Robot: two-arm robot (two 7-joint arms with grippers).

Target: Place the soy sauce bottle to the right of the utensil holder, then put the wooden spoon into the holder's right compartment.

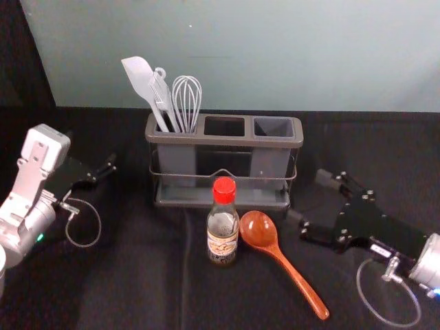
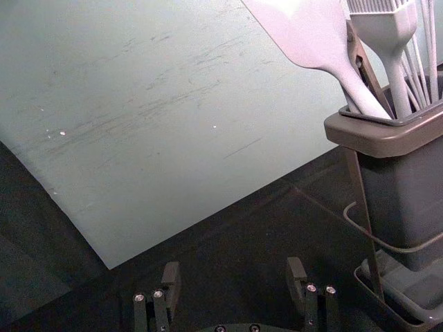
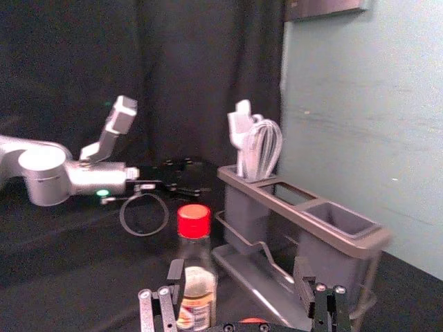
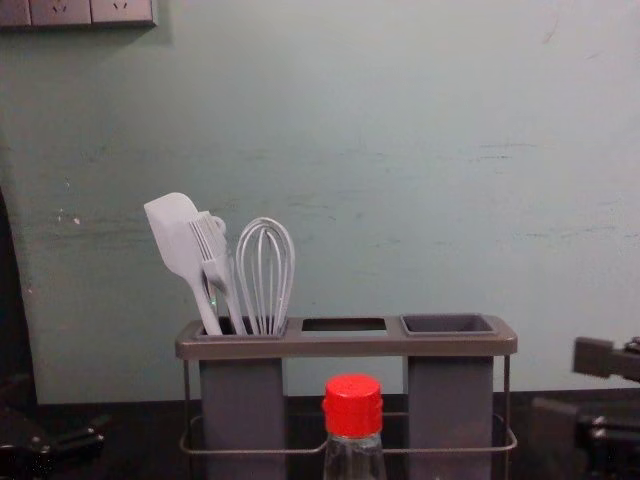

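My right gripper point(image 1: 309, 198) stands open right of the soy sauce bottle point(image 1: 222, 230) and wooden spoon point(image 1: 258, 229), its fingers pointing toward the holder's right end. The red-capped bottle is upright in front of the utensil holder point(image 1: 223, 139); the spoon lies beside it, bowl close to the bottle, handle slanting toward the front right. My left gripper point(image 1: 106, 168) is left of the holder. In the left wrist view, the left gripper point(image 2: 232, 277) is open and empty. In the right wrist view, the right gripper point(image 3: 239, 277) is open, with the bottle point(image 3: 196, 283) beyond one finger.
A white spatula point(image 4: 178, 240), a brush point(image 4: 213, 250) and a whisk point(image 4: 265, 275) stand in the holder's left compartment. The right compartment point(image 1: 273, 127) has nothing in it. A pale wall point(image 1: 240, 55) rises behind the holder; dark cloth point(image 1: 137, 275) covers the table.
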